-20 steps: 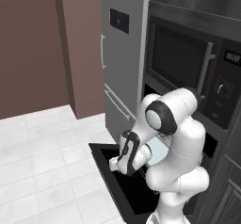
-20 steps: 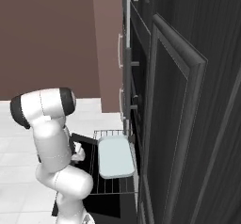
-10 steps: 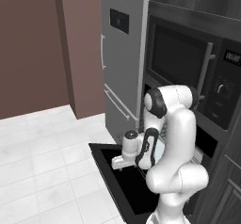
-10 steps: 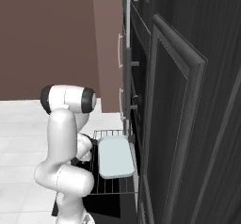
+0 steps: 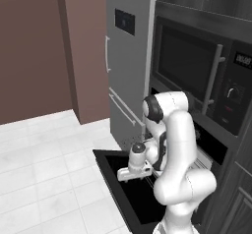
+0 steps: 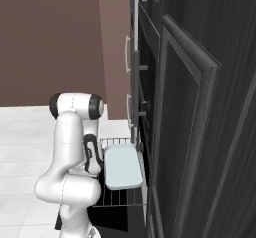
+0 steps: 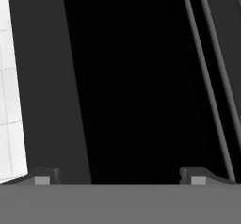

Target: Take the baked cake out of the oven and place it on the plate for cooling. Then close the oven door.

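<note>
The gripper has its jaws spread wide apart with nothing between them; in the hand view its two fingertips stand far to either side at the bottom, pointing down at the black inner face of the oven door, with a strip of white tiled floor along the left edge. From the left base view the gripper hangs low over the oven door, which lies folded down flat and open above the floor. The arm rises from the base, bends at a high elbow and doubles back down toward the door, wrist turned downward. The right base view shows what the left one hides behind the arm: a wire oven rack pulled out over the open door, carrying a pale rectangular baking pan that lies flat on it; whether a cake is inside the pan cannot be told. The oven itself sits in the dark cabinet wall, below the black microwave, with a grey refrigerator just beside it on the left.
</note>
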Controlling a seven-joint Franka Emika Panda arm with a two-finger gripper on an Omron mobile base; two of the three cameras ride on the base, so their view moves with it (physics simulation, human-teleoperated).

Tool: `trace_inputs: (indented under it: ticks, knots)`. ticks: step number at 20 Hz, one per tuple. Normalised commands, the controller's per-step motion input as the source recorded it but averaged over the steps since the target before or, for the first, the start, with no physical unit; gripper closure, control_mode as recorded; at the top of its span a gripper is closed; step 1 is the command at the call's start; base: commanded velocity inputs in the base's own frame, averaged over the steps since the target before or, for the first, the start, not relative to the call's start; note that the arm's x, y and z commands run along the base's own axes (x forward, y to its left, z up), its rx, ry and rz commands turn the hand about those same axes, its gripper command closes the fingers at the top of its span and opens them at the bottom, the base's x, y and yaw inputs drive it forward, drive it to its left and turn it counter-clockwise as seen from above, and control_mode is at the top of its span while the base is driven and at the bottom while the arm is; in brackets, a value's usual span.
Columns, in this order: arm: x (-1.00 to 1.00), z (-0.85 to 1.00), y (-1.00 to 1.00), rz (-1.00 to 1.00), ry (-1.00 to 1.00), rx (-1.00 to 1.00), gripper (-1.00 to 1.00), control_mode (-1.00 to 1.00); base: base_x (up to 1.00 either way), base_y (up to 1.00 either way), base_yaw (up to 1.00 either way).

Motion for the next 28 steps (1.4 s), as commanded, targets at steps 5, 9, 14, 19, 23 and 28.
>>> trace_inputs:
  ticks: [5, 9, 14, 19, 23, 28]
  knots:
    - [0.19, -0.24, 0.09, -0.06, 0.0, 0.0, -1.0, -1.0, 0.0, 0.0, 0.0]
    - [0.27, -0.18, 0.0, -0.07, 0.0, -0.01, -1.0, -1.0, 0.0, 0.0, 0.0]
    - [0.28, -0.18, 0.0, -0.1, 0.0, -0.07, -1.0, -1.0, 0.0, 0.0, 0.0]
    - [0.33, -0.16, 0.0, -0.12, 0.0, -0.1, -1.0, -1.0, 0.0, 0.0, 0.0]
    - [0.41, -0.16, 0.0, -0.13, 0.0, -0.1, -1.0, -1.0, 0.0, 0.0, 0.0]
    - [0.47, -0.13, -0.07, -0.12, 0.0, -0.09, -1.0, -1.0, 0.0, 0.0, 0.0]
